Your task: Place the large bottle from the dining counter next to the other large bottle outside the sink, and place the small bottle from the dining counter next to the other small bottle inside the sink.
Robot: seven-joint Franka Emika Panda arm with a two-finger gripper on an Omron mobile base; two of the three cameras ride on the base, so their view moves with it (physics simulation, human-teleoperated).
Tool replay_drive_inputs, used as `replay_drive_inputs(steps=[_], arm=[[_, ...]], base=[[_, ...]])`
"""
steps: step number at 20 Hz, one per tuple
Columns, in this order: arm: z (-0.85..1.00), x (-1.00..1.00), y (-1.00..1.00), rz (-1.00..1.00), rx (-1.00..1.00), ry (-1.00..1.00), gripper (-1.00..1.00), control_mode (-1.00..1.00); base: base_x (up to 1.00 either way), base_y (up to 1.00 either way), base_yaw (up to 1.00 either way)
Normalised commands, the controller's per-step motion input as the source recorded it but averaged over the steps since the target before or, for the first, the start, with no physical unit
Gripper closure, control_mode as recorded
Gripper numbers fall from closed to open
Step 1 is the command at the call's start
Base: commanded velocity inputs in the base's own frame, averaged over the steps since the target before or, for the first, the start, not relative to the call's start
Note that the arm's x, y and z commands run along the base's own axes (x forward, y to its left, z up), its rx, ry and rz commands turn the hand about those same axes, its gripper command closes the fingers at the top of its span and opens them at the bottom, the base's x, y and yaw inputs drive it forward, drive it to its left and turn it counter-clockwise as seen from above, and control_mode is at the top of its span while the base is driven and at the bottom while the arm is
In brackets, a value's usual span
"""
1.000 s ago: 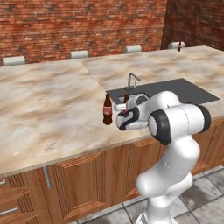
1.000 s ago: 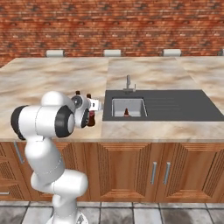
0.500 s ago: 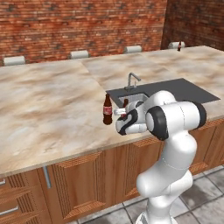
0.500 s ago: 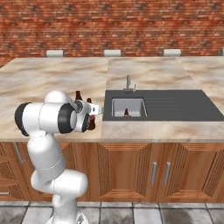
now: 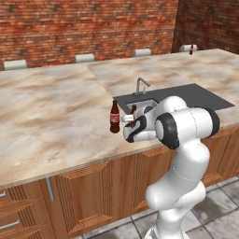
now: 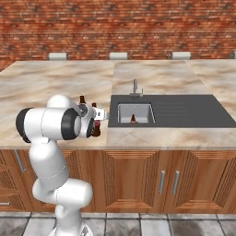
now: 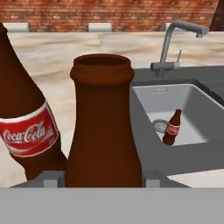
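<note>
Two big brown bottles are left of the sink: one with a red label stands on the counter, the other is clamped in the gripper beside it. A small bottle stands inside the sink.

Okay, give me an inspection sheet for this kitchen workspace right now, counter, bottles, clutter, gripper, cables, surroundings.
Surface: beige marble counter with dark sink surround.
Job's things: carried large bottle close beside the labelled large bottle outside the sink; whether it rests on the counter cannot be told. One small bottle stands in the basin; another small bottle on the far dining counter.
Clutter: nothing seen.
Gripper: gripper shut on the carried large bottle.
Cables: nothing seen.
Surroundings: brick wall, stools, wooden cabinets, chrome faucet.
</note>
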Motion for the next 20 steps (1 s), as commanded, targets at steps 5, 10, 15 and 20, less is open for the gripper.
replay_drive_inputs(steps=[5,10,15,20], arm=[[-0.26,-0.1,0.13,0.0,0.0,-0.02,-1.0,-1.0],[0.01,-0.29,0.0,0.0,0.0,-0.11,-1.0,-1.0],[0.02,-0.23,-0.02,0.0,0.0,-0.08,-1.0,-1.0],[0.41,-0.14,0.0,0.0,0.01,-0.04,-1.0,-1.0]], base=[[0.0,0.0,0.0],[0.0,0.0,0.0],[0.0,0.0,0.0],[0.0,0.0,0.0]])
